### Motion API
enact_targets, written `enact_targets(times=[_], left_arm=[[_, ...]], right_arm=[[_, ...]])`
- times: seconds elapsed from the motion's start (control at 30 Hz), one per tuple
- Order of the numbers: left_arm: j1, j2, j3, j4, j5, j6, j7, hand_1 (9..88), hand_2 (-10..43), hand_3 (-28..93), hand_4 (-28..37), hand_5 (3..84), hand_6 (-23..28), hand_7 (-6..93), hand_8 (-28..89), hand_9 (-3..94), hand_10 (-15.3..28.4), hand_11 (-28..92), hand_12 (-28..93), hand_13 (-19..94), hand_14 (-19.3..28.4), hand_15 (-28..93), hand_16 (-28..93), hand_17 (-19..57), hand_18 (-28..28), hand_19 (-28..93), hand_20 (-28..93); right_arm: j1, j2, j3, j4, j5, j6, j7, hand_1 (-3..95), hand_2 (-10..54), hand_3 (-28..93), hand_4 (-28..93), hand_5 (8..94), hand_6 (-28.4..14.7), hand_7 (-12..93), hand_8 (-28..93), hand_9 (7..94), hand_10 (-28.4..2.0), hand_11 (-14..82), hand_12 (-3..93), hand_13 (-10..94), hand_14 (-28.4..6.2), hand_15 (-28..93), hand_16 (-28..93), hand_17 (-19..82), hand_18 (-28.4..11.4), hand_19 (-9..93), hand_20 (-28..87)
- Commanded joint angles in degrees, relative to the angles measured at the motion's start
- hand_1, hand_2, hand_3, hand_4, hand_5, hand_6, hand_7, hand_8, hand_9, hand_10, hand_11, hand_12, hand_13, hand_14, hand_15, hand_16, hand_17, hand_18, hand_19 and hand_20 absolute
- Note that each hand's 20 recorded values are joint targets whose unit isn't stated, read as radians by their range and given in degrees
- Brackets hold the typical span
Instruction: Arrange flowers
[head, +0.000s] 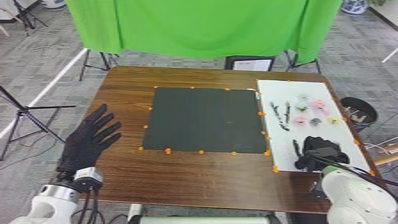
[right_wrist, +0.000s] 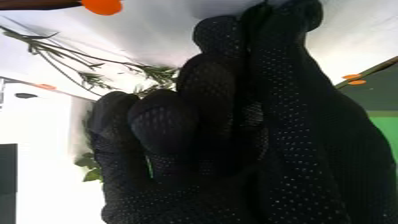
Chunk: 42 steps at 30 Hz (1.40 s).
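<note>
Flowers are spread at two o'clock, presumably for easy picking; whether the right hand is clenched cannot be told.

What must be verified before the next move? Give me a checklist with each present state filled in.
1. Left hand open and beside the black mat, not over it: ok.
2. Right hand at the white sheet: ok.
3. Stem secured in the right hand: cannot tell.
4. Pink flower on the white sheet, apart from the right hand: ok.
5. Leafy stems moved onto the black mat: not ok, they lie on the white sheet.
</note>
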Motion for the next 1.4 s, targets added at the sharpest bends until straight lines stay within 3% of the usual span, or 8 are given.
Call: enact_targets(times=[0.03, 0.2, 0.3, 0.87, 1.17, 1.3, 1.33, 1.4], left_arm=[[0.86, -0.77, 0.23, 0.06, 0.00, 0.16, -0.18, 24.5, -8.0, 66, -28.3, 23.2, 2.4, 18.5, -11, 21.0, 10.2, 13, 20, 18, 15.3, 22, 2, -10.5, 22.9, 37, 9], [1.18, -0.85, -0.22, -0.19, -0.22, 0.36, -0.34, 24.6, -7.7, 66, -28.3, 23.3, 2.5, 18.5, -11, 21.1, 10.2, 13, 20, 18, 15.3, 23, 2, -10.5, 23.0, 38, 9], [1.11, -0.69, -0.34, -0.22, -0.34, 0.70, -0.17, 24.6, -7.6, 66, -28.3, 23.5, 2.5, 18.4, -11, 21.2, 10.2, 13, 20, 18, 15.3, 23, 2, -10.4, 23.0, 38, 9], [1.39, -0.40, -1.00, -0.54, -0.17, 0.78, 0.25, 24.3, -7.4, 66, -28.3, 23.6, 2.5, 18.3, -11, 21.2, 10.2, 13, 19, 18, 15.2, 23, 2, -10.4, 22.9, 38, 9], [1.94, 0.25, -1.90, -1.12, -0.06, 1.02, 0.52, 24.1, -7.6, 66, -28.3, 23.5, 2.4, 18.2, -11, 21.2, 10.2, 13, 20, 18, 15.2, 23, 2, -10.3, 22.9, 38, 9], [1.36, 0.23, -1.48, -0.83, -0.06, 0.57, 0.16, 24.3, -7.5, 66, -28.3, 23.6, 2.4, 18.2, -11, 21.2, 10.1, 13, 20, 18, 15.2, 23, 2, -10.3, 22.9, 38, 9], [1.37, 0.17, -1.43, -0.83, -0.07, 0.66, 0.14, 24.2, -7.5, 66, -28.3, 23.6, 2.4, 18.2, -11, 21.2, 10.1, 13, 20, 18, 15.2, 23, 2, -10.3, 22.9, 38, 9], [1.71, 0.15, -1.50, -0.97, -0.15, 0.90, 0.17, 24.3, -7.5, 66, -28.3, 23.5, 2.5, 18.1, -11, 21.2, 10.2, 13, 20, 18, 15.2, 23, 2, -10.3, 22.9, 37, 9]], right_arm=[[-6.06, -2.16, -3.08, 5.39, 5.32, 1.74, -7.04, 49.2, -9.5, 80, -28, 76.8, 3.5, 42, 9, 84.5, -6.6, 44.4, 56.5, 73, -7.8, 76, 35, 38, -20.0, 92, 46], [-5.91, -1.87, -4.00, 5.81, 5.76, 8.80, -7.14, 42.1, -9.4, 89, -21, 64.9, 1.7, 56, 20, 77.0, -7.0, 55.6, 63.7, 69, -8.8, 81, 39, 34, -20.4, 92, 51], [-5.94, -1.37, -3.62, 6.08, 5.29, 13.31, -8.70, 37.1, -5.2, 92, -16, 60.2, 1.1, 63, 22, 73.7, -7.4, 62.2, 64.3, 68, -9.2, 83, 40, 33, -20.5, 93, 53], [-2.52, 1.06, 3.46, -0.52, 11.95, 24.35, -4.99, 31.9, -3.2, 93, -5, 60.4, -1.4, 66, 25, 74.9, -7.5, 67.7, 65.7, 69, -9.5, 87, 38, 35, -21.4, 93, 59], [4.74, 2.70, 1.74, -1.49, 14.92, 23.22, -1.70, 31.8, -4.1, 93, -4, 61.1, -1.6, 65, 27, 76.1, -7.2, 67.3, 66.0, 71, -9.3, 87, 38, 36, -21.4, 93, 61], [7.27, 1.66, 1.04, -2.39, 10.31, 11.57, 6.23, 33.3, -5.2, 92, -10, 60.5, -0.7, 64, 25, 76.1, -7.5, 65.9, 65.6, 70, -9.5, 86, 39, 36, -21.2, 93, 60], [7.54, 1.42, 1.20, -2.53, 9.26, 7.97, 7.52, 31.8, -7.4, 90, -17, 60.3, -0.8, 61, 22, 75.2, -8.2, 66.6, 61.3, 70, -9.9, 85, 39, 36, -21.4, 93, 58], [7.36, 1.12, 1.12, -2.65, 7.89, 5.32, 9.46, 22.6, -9.1, 83, -26, 62.9, -2.6, 51, -8, 73.8, -9.4, 66.2, 57.4, 68, -10.7, 84, 39, 35, -21.8, 93, 56]])
